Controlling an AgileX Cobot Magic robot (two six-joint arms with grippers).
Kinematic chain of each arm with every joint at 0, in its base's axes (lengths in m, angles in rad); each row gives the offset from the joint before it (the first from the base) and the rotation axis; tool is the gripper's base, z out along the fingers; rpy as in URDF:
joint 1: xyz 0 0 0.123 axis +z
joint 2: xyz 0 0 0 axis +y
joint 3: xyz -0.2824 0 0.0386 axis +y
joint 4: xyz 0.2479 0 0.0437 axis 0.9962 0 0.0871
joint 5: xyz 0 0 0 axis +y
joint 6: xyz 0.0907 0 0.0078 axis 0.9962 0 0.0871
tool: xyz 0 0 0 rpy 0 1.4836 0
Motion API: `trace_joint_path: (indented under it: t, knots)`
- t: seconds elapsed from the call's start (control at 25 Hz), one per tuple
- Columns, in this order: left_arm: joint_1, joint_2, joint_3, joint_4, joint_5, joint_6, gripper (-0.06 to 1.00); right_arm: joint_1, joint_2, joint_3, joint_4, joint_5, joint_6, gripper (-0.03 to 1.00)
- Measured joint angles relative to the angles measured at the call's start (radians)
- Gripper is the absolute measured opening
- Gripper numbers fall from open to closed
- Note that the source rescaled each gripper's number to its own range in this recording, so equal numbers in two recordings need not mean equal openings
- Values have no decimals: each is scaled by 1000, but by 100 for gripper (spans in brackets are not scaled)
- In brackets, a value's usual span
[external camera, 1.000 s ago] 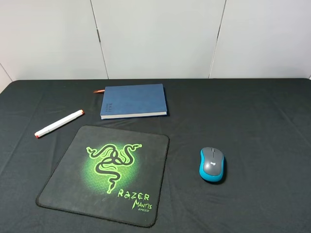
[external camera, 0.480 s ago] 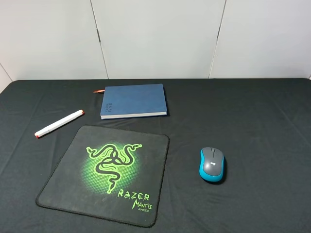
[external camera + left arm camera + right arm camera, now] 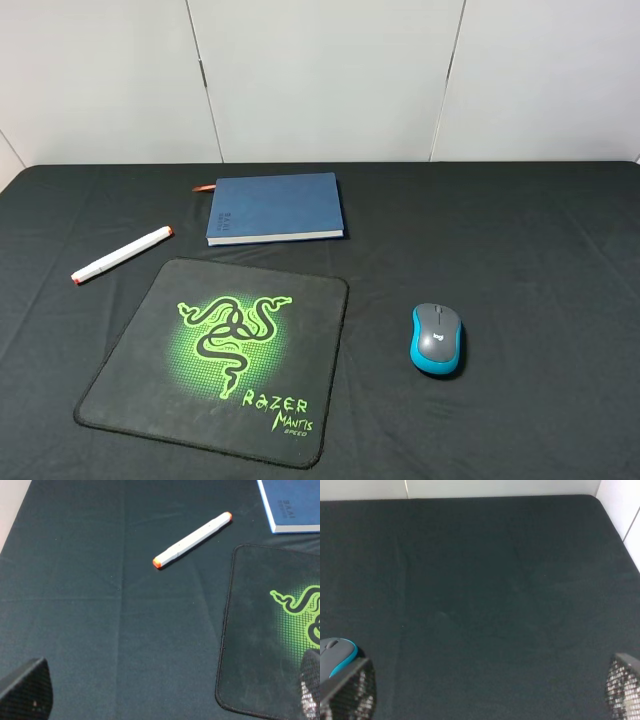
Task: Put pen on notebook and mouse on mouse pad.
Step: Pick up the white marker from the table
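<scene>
The white pen (image 3: 122,254) with red-orange tips lies slanted on the black cloth, left of the dark blue notebook (image 3: 275,208) and apart from it. In the left wrist view the pen (image 3: 192,539) lies well ahead of my open, empty left gripper (image 3: 167,697). The black mouse pad (image 3: 218,358) with the green snake logo lies in front of the notebook. The grey and blue mouse (image 3: 437,339) sits on the cloth right of the pad. My right gripper (image 3: 485,695) is open and empty, with the mouse (image 3: 335,655) just beyond one fingertip (image 3: 350,690). Neither arm shows in the exterior view.
A black cloth (image 3: 540,240) covers the whole table. A white panelled wall (image 3: 320,80) rises behind its far edge. The notebook's red-orange ribbon (image 3: 203,187) sticks out at its far left corner. The table's right edge (image 3: 615,525) shows in the right wrist view.
</scene>
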Motion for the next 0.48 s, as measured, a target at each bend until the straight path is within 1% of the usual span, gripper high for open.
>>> trace_joint_path:
  t: [0.2, 0.28, 0.4, 0.48]
  knots:
    - [0, 0, 0, -16, 0, 0, 96, 0, 0, 0, 0, 0, 0, 100]
    - [0, 7, -10, -19, 18, 0, 96, 0, 0, 0, 0, 0, 0, 100]
    - [0, 79, -60, -19, 52, 0, 96, 0, 0, 0, 0, 0, 0, 100]
    - [0, 148, -106, -17, 56, 0, 96, 0, 0, 0, 0, 0, 0, 100]
